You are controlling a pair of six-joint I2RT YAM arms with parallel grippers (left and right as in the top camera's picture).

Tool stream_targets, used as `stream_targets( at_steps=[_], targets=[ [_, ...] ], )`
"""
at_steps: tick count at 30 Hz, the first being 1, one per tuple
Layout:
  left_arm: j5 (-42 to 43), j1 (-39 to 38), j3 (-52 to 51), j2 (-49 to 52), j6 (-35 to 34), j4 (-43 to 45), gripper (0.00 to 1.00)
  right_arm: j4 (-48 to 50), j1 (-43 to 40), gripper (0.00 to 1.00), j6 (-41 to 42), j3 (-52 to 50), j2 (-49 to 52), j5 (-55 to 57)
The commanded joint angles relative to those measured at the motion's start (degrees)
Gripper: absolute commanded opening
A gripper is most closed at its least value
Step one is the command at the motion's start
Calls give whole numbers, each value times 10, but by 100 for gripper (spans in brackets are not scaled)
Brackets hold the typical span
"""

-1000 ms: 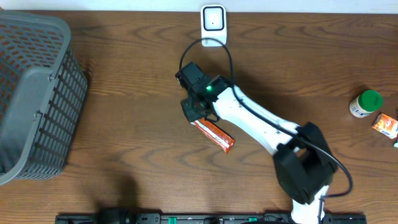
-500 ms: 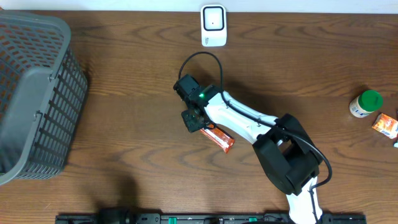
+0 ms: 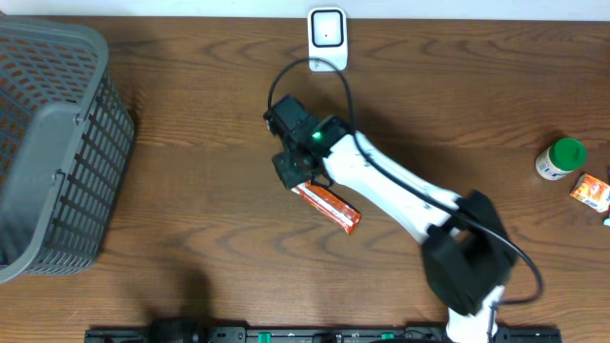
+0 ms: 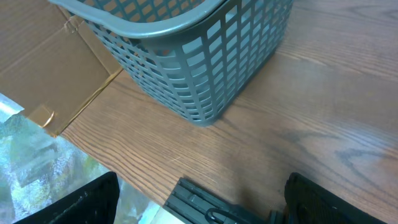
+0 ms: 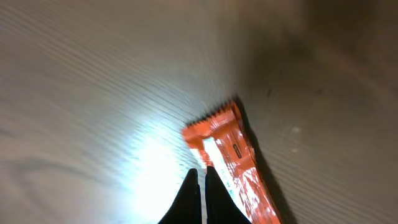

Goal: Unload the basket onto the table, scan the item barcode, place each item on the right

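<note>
Orange foil snack packet [image 3: 327, 205] is sitting at the fingertips of the right hand [image 5: 201, 173], well apart from the white barcode scanner [image 3: 327, 33], on its near side. That hand is pressing its fingers fully together at the packet's end. Whether foil is caught between them cannot be told. Left hand [image 4: 203, 186] is hanging wide open and empty.

Risks: the slick foil is liable to slip from a pinch, and the barcode may be facing away from the scanner.

Count:
- one packet
- one scanner
- one grey plastic basket [image 3: 57, 143], far left of the scanner
- one green-capped bottle [image 3: 559, 158] and one small orange box [image 3: 592, 191], far right of it
- two hands
</note>
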Motion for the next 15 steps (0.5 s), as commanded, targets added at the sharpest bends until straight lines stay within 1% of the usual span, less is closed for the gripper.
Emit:
stream_targets(
  at_steps=[1, 2, 5, 6, 8, 10, 12, 15],
  targets=[
    [-3, 1, 2, -3, -3, -44, 86, -18, 5, 14, -11, 12, -27, 14],
    [-3, 1, 2, -3, -3, -44, 86, -30, 3, 31, -11, 12, -27, 14],
    [-3, 1, 1, -3, -3, -45, 86, -68, 0, 56, -7, 12, -27, 14],
    [-3, 1, 2, -3, -3, -44, 86, -76, -1, 68, -7, 12, -27, 14],
    [-3, 1, 1, -3, -3, -44, 86, -85, -4, 81, -15, 12, -27, 11],
    [-3, 1, 2, -3, -3, -45, 86, -95, -10, 88, -57, 12, -27, -11],
    [-3, 1, 2, -3, -3, -45, 86, -105, -19, 99, -119, 12, -27, -50],
    [-3, 1, 2, -3, -3, -44, 86, -112, -42, 99, -203, 6, -26, -106]
  ],
)
